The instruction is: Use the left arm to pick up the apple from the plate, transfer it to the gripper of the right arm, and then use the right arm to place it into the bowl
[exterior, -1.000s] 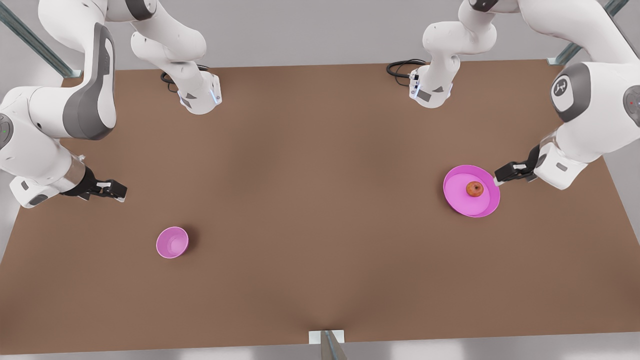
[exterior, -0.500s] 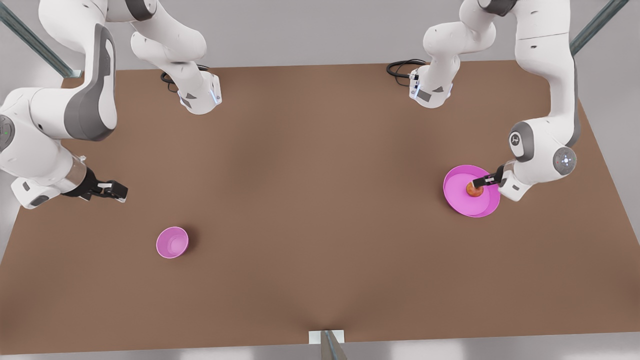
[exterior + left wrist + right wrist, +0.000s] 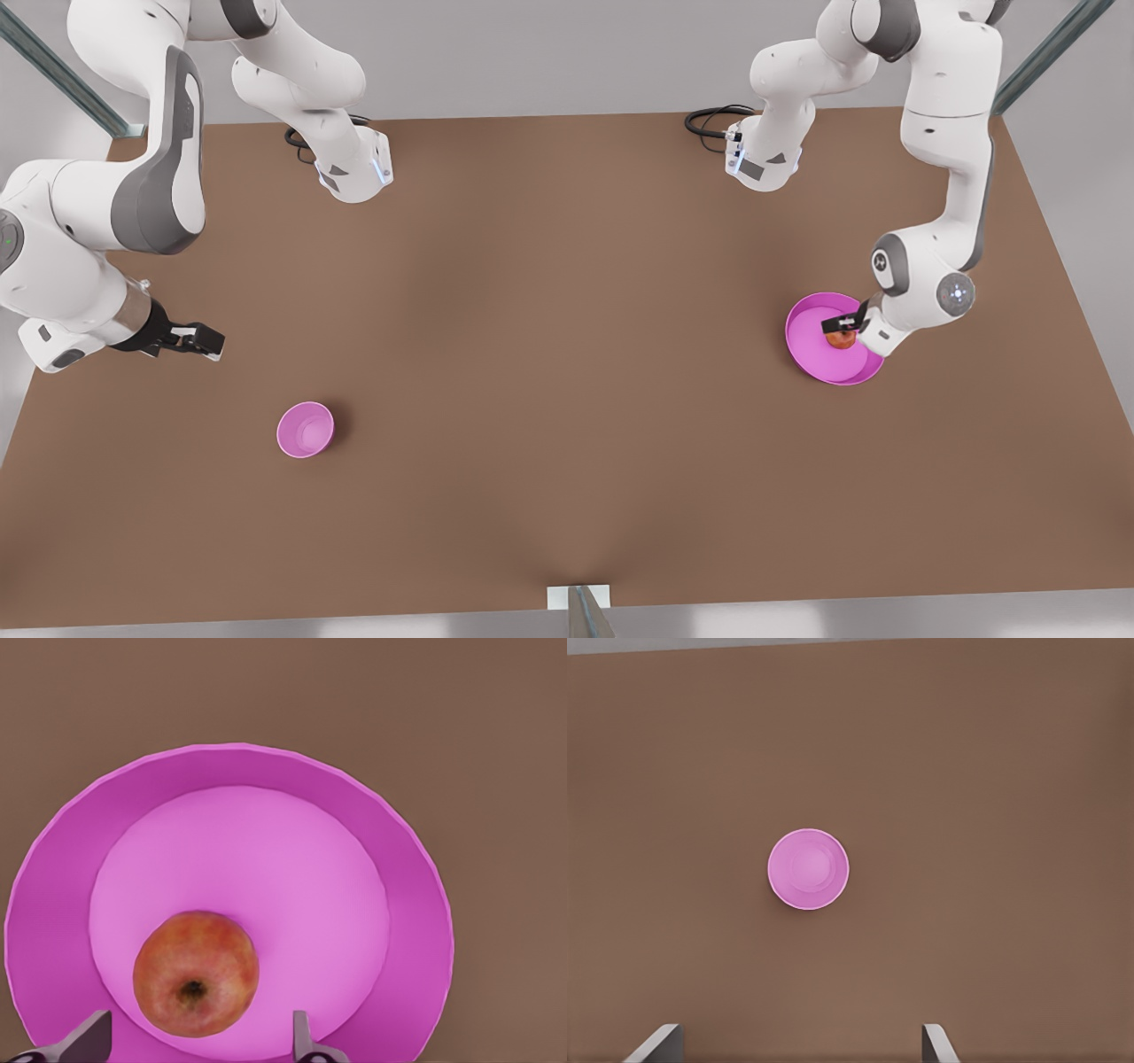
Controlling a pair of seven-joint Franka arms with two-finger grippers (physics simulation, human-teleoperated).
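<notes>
The red-orange apple (image 3: 840,340) (image 3: 196,973) lies in the wide pink plate (image 3: 808,341) (image 3: 266,771) at the front view's right. My left gripper (image 3: 842,324) (image 3: 195,1045) hangs directly over the apple, open, with one finger on each side of it and not touching it. The small deep pink bowl (image 3: 306,430) (image 3: 808,869) stands on the table at the front view's left. Above and to the left of the bowl, my right gripper (image 3: 208,339) (image 3: 797,1043) waits open with nothing between its fingers.
The brown table (image 3: 567,354) carries both arm bases (image 3: 354,168) (image 3: 762,159) at its far edge, each with black cable beside it. A metal bracket (image 3: 578,598) sits at the near edge. Wide bare table lies between bowl and plate.
My left arm has swung in and down, carrying its gripper from the plate's outer rim to directly over the apple. The right arm has barely moved.
</notes>
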